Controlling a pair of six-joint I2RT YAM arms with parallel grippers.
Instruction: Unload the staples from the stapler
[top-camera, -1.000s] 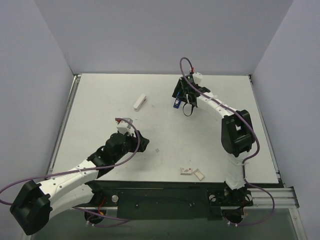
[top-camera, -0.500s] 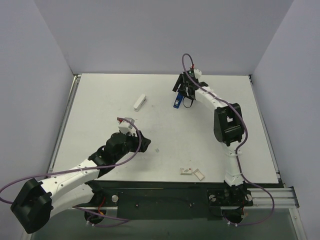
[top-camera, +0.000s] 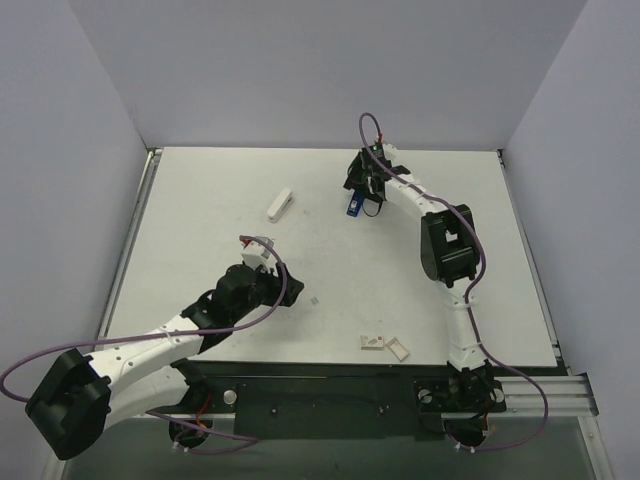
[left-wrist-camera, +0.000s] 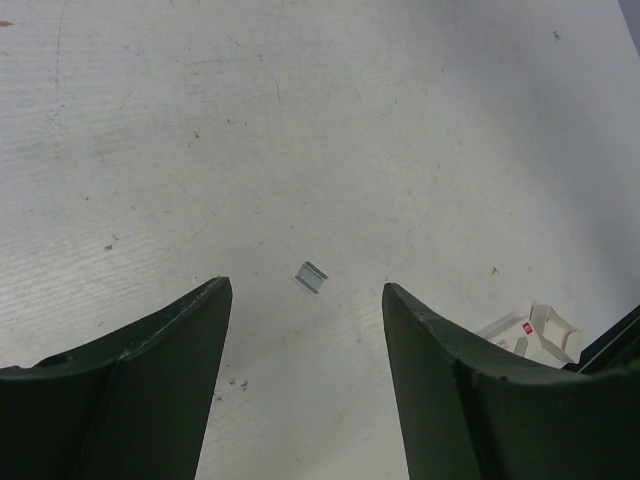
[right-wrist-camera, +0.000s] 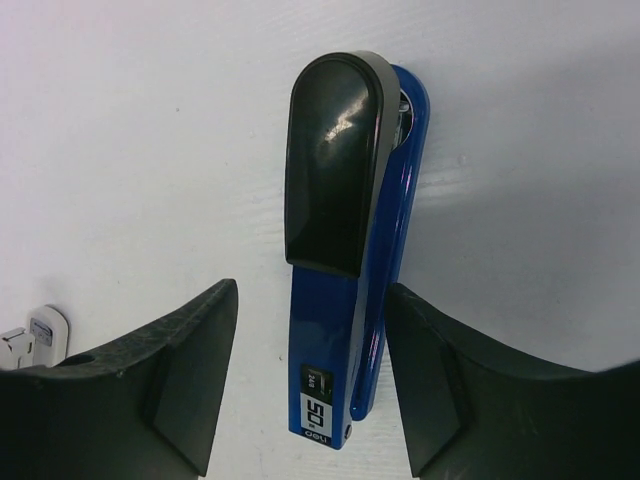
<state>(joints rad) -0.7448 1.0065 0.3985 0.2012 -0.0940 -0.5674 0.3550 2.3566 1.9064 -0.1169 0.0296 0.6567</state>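
A white table (top-camera: 200, 200) fills the scene, closed in by pale lilac walls (top-camera: 300, 70) at 9, 12 and 3 o'clock. From the table's middle, a slim white oblong piece (top-camera: 282, 204) lies toward 11 o'clock, flat and slanted, well apart from everything else. At 6 o'clock, close to the near edge, a small white box (top-camera: 373, 343) with a red mark lies just beside an open white tray-like box (top-camera: 399, 348); whether they touch cannot be told. Faint specks and scuffs mark the table's surface. Past the near edge runs a black plate (top-camera: 320, 395), with a metal rail (top-camera: 560, 385) at 4 o'clock.
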